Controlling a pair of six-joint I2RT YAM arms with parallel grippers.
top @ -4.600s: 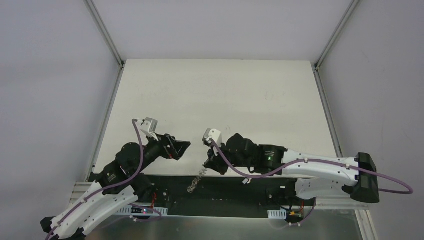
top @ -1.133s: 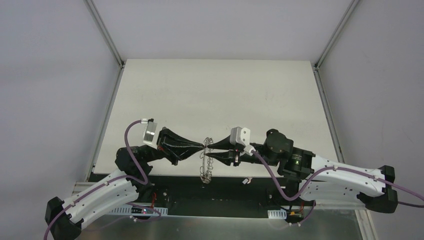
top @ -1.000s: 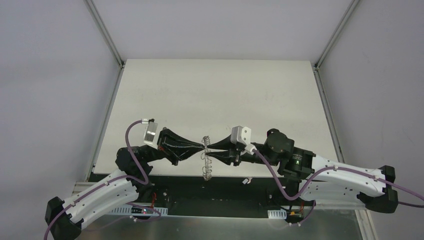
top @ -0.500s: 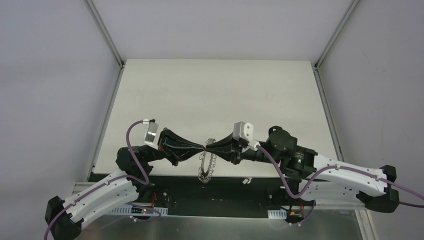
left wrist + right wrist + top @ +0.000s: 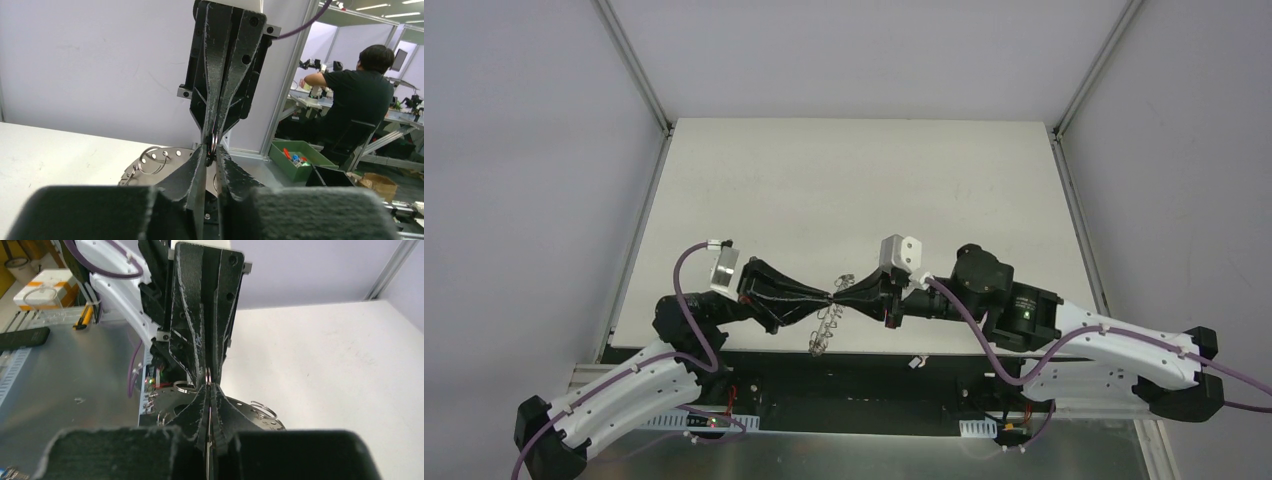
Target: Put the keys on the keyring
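Note:
Over the table's near edge, my left gripper (image 5: 829, 298) and right gripper (image 5: 842, 296) meet tip to tip. The keyring (image 5: 822, 335), a silvery disc with holes and a fringe of thin wire loops, hangs below them, tilted to the left. In the left wrist view my left gripper (image 5: 212, 151) is starting to open around a thin wire loop of the keyring (image 5: 175, 158), and the right gripper (image 5: 214, 132) comes down onto the same loop. In the right wrist view my right gripper (image 5: 208, 389) is shut on the loop's edge, beside the disc (image 5: 247, 416). The keys are hidden.
The white table (image 5: 854, 190) stretches away behind the grippers. A black rail (image 5: 874, 375) runs along the near edge under the hanging ring. Metal frame posts (image 5: 634, 70) stand at the back corners. A green bin (image 5: 295, 160) lies outside the cell.
The right gripper has closed from open onto the loop. Its wrist has shifted left. The hanging keyring has swung to the left.

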